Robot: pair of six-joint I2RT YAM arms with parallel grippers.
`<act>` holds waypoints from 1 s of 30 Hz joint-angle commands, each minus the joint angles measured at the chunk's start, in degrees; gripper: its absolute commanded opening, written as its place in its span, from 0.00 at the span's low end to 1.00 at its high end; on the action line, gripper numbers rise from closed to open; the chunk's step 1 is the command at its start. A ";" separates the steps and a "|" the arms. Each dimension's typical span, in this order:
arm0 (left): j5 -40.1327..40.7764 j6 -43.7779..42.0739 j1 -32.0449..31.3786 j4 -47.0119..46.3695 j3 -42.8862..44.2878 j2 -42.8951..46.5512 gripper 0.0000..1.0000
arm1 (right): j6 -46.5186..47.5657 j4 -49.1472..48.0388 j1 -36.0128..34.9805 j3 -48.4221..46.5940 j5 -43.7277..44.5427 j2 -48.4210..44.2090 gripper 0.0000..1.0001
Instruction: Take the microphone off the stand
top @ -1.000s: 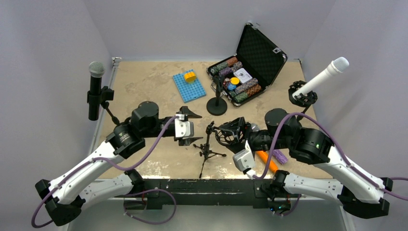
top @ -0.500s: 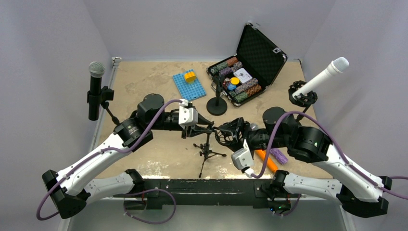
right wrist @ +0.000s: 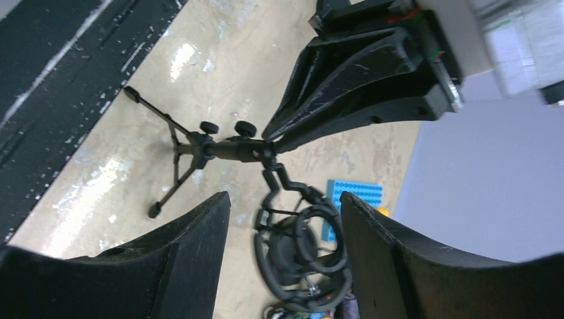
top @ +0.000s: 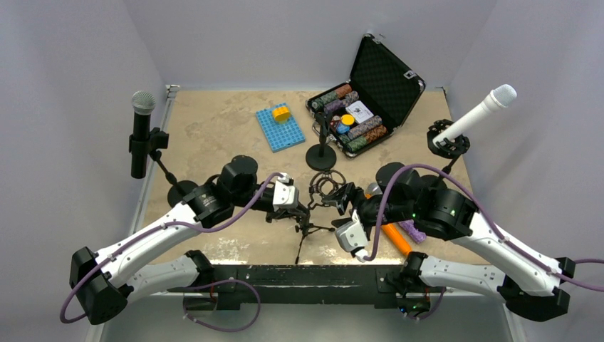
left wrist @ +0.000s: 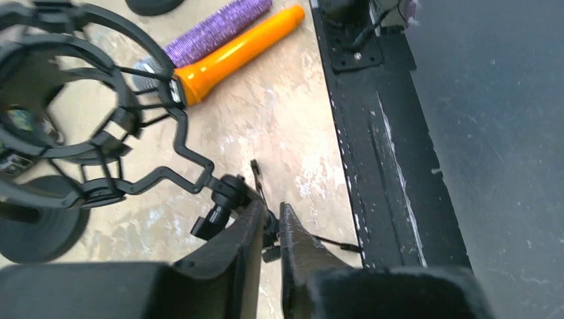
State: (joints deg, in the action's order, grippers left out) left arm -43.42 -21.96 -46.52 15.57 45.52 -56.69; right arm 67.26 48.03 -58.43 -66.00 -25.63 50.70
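Worn beige tabletop (top: 214, 128) between grey walls is seen from above, with a small black tripod stand (top: 306, 229) set near the front edge between the two arms. The stand's upper stem is pinched just below the joint by the left gripper (left wrist: 271, 219), whose jaws are closed tight on it. A round black shock mount (right wrist: 299, 259) is carried on a kinked arm from that joint, and no microphone is seated inside its rings. The right gripper (right wrist: 284, 199) is held with its jaws spread wide, one finger on each side of the mount and touching nothing that can be made out. An orange handheld microphone (left wrist: 233, 46) and a purple one (left wrist: 216, 28) are laid side by side on the table under the right arm. A black handheld microphone (top: 142, 132) is clipped upright at the left edge, and a white one (top: 476, 114) is tilted in a holder at the right. Toward the back, an open case of poker chips (top: 381, 82), a blue studded baseplate (top: 279, 130) with a yellow brick (top: 281, 112) on it, and a round-based stand (top: 320, 155) are seen.
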 commanded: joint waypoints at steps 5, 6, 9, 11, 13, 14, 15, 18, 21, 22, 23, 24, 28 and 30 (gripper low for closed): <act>2.88 -0.22 0.36 2.71 -0.82 5.11 0.51 | -7.20 -2.70 0.07 1.20 -3.49 0.64 0.71; 3.94 0.07 0.38 3.72 0.03 5.43 0.55 | -7.23 -2.54 0.11 0.96 -3.35 0.96 0.71; 6.62 -0.28 0.32 7.79 2.50 6.31 0.61 | -7.00 -2.98 0.23 0.23 -2.59 2.11 0.70; 8.28 0.78 0.34 8.95 2.59 6.96 0.65 | -7.88 -4.15 0.33 0.08 -1.78 2.63 0.69; 11.07 5.85 0.35 7.58 2.24 7.08 0.70 | -10.73 -6.07 0.39 0.53 -0.75 2.47 0.69; 13.42 10.98 0.38 6.74 2.10 6.58 0.71 | -12.67 -7.16 0.42 0.74 0.08 2.32 0.69; 14.76 14.20 0.38 6.10 2.17 5.86 0.71 | -14.76 -7.91 0.42 0.77 1.24 2.23 0.69; 14.71 20.65 0.31 3.31 1.26 4.38 0.72 | -17.78 -6.21 0.57 -0.54 3.11 2.16 0.69; 14.02 21.43 0.37 -1.71 -0.01 3.18 0.72 | -17.58 -3.42 0.72 -1.88 4.16 1.49 0.69; 13.41 21.43 0.31 -2.66 -0.19 2.44 0.73 | -17.53 -2.64 0.87 -2.27 4.64 1.33 0.69; 13.01 22.26 0.32 -4.91 -0.40 1.57 0.74 | -17.63 -2.20 1.14 -2.60 5.53 1.11 0.69; 12.75 23.47 0.22 -6.62 -0.72 0.74 0.89 | -18.11 -1.89 1.47 -2.90 6.26 0.93 0.69; 13.37 24.51 -1.26 -14.33 -2.72 -1.70 1.00 | -20.76 -0.36 5.01 -5.53 7.31 0.60 0.69; 14.29 23.46 -2.22 -14.60 -2.58 -2.93 1.00 | -22.57 -0.32 8.44 -6.86 6.43 0.25 0.70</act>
State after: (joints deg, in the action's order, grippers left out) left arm -30.00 -0.19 -47.07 8.82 43.68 -58.02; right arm 49.32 47.05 -54.59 -68.38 -20.16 52.31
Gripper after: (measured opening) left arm 0.997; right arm 0.691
